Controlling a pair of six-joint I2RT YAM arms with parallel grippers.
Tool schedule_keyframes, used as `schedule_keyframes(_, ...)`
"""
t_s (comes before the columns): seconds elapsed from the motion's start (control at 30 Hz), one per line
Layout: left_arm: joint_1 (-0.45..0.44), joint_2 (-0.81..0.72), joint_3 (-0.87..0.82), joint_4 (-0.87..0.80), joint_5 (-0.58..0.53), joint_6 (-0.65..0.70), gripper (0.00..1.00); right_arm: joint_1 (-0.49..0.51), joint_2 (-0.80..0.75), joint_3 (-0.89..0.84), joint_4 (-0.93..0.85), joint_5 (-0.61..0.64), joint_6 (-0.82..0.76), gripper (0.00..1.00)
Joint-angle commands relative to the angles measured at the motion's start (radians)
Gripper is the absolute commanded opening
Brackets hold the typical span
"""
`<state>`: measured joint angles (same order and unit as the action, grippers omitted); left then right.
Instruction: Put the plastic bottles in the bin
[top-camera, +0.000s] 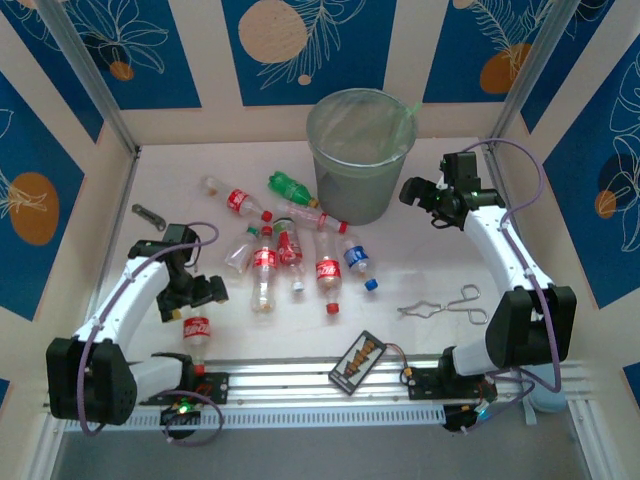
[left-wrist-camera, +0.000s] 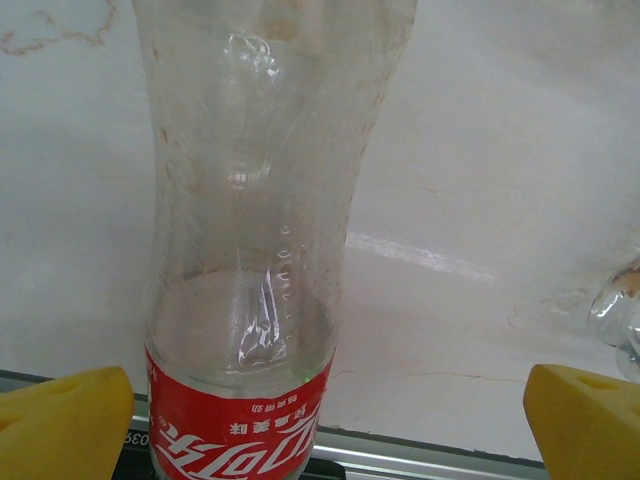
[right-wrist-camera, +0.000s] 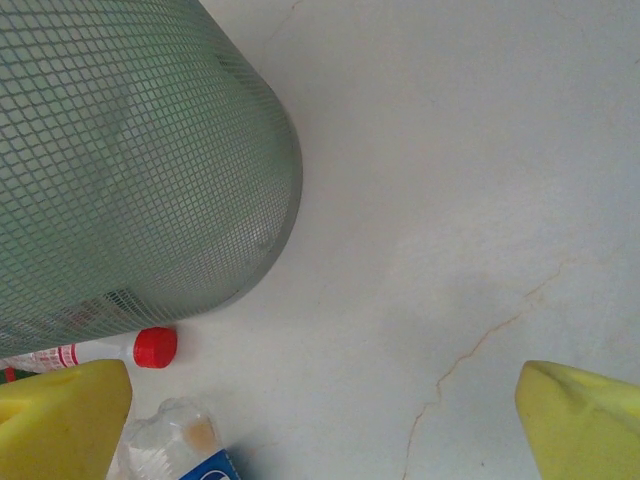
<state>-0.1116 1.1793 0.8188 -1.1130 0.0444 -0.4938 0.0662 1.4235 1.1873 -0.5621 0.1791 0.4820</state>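
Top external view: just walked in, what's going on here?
Two arms are clearing plastic bottles into the bin. The left claw is open over a red-labelled bottle lying near the front rail. In its wrist view the fingers straddle the bottle, not closed on it. The right claw is open and empty, beside the bin. The other bottles lie scattered on the table in front of the bin. None can be seen inside it.

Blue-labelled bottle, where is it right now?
In the top view, the blue-labelled bottle lies just in front of the bin, left of the scissors.
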Motion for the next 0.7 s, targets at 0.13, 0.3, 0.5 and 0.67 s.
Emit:
schedule_keyframes(0.13, -0.009, 0.035, -0.021, -0.066, 0.0, -0.08, 1.0, -0.016, -0.02, -0.002, 0.036, -0.029, 0.027, 0.99)
schedule_keyframes(0.3, -0.027, 0.065, -0.023, -0.07, -0.003, -0.092, 0.97, -0.027, -0.032, 0.013, 0.057, -0.063, 0.042, 0.99)
schedule_keyframes(0.5, -0.031, 0.121, -0.018, -0.057, -0.044, -0.112, 0.89, -0.035, -0.031, 0.023, 0.088, -0.1, 0.062, 0.99)
schedule_keyframes(0.67, -0.031, 0.122, -0.047, 0.01, -0.026, -0.153, 0.84, -0.04, -0.005, 0.067, 0.072, -0.123, 0.044, 0.99)
